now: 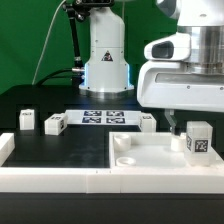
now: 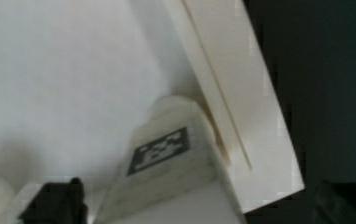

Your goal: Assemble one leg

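Nearest the camera in the exterior view is a long white plastic rail (image 1: 60, 180) running across the lower part of the frame, smooth and matte, with a raised end block at the lower left. Right behind it sits the large flat white square panel (image 1: 150, 155), same smooth plastic, with a round socket dished into its near-left corner.

On that panel, toward the right edge of the frame, stands the small white plastic cuboid leg with a black-and-white marker tag (image 1: 198, 138), upright, tag facing the camera. The bulky white-and-grey two-finger gripper (image 1: 176, 124) hangs right above the leg. Only one dark fingertip pokes out below the housing, but the pincer is apart, and that fingertip doesn't touch the leg.

Further back on the black tabletop (image 1: 40, 100) are three more white cuboid posts (image 1: 55, 123), one at the far left, one beside it, one just left of the gripper's visible fingertip. Past them lies the thin flat white marker board (image 1: 104, 117), and behind that the arm's white base (image 1: 106, 55) against a green backdrop.

The wrist view is blurry: the leg (image 2: 171, 145) is seen tilted in the lower middle of the frame, tag visible, lying against the panel's (image 2: 68, 80) pale surface next to a cream-coloured edge. A dark fingertip (image 2: 54, 200) is cut off at the lower left corner.
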Controlling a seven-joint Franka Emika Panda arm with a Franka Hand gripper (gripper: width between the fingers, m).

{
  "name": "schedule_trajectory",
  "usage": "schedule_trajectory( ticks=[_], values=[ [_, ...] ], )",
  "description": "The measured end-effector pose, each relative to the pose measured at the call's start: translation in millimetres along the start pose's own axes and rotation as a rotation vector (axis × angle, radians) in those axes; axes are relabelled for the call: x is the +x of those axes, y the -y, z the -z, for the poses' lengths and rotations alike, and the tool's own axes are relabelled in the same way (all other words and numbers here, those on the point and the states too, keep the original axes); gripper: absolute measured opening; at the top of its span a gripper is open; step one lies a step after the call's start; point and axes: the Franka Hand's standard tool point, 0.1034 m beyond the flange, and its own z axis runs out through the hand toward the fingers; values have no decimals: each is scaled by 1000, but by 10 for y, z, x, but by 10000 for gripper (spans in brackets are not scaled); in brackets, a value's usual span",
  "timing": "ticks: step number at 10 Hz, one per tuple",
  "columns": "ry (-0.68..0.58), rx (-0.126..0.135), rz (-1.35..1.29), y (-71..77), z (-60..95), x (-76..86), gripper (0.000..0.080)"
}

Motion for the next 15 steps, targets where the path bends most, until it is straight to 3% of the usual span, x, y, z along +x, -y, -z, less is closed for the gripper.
schedule_trajectory(
  ticks=[3, 4, 5, 6, 7, 8, 15],
  values=[
    [-8, -11, 140, -10, 0, 14, 648],
    [-8, -11, 140, -12, -3, 13, 501],
    [-7, -11, 140, -13, -4, 13, 501],
    [-7, -11, 122, -15, -6, 12, 364],
    [-7, -13, 97, -24, -8, 16, 291],
    [-6, -12, 75, -31, -5, 25, 291],
    [-9, 23, -811, -67, -8, 24, 291]
  ],
)
